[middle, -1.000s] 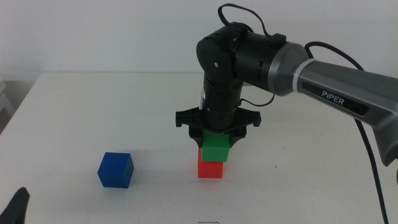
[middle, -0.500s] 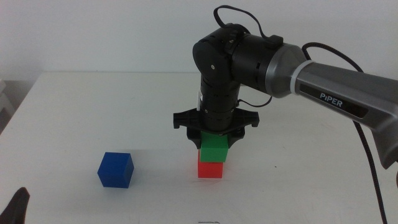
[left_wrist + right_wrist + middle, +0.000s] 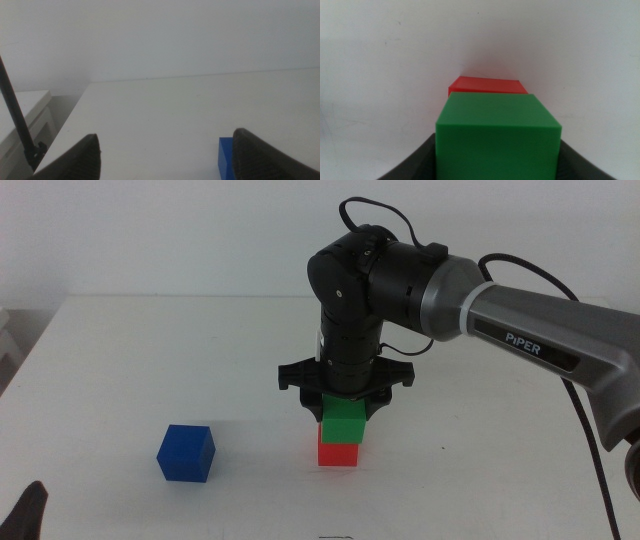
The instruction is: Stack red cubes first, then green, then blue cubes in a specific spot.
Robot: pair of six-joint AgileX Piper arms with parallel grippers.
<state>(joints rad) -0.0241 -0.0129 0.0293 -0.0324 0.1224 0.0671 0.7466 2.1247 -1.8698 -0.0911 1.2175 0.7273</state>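
Green cube seated on red; blue cube not yet stacked.
Over the last second the right hand (image 3: pixel 345 402) barely moved, gripping the green cube (image 3: pixel 343 423), which rested on the red cube (image 3: pixel 338 452); release looked due. The right wrist and middle views showed green overhanging red. The blue cube (image 3: pixel 186 452) sat apart from red on the worktop (image 3: pixel 150 350); the left hand (image 3: pixel 162 155), spread wide, waited near it.

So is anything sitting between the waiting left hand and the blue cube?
Nothing visible: bare white table lies between the left hand, open, and the blue cube.
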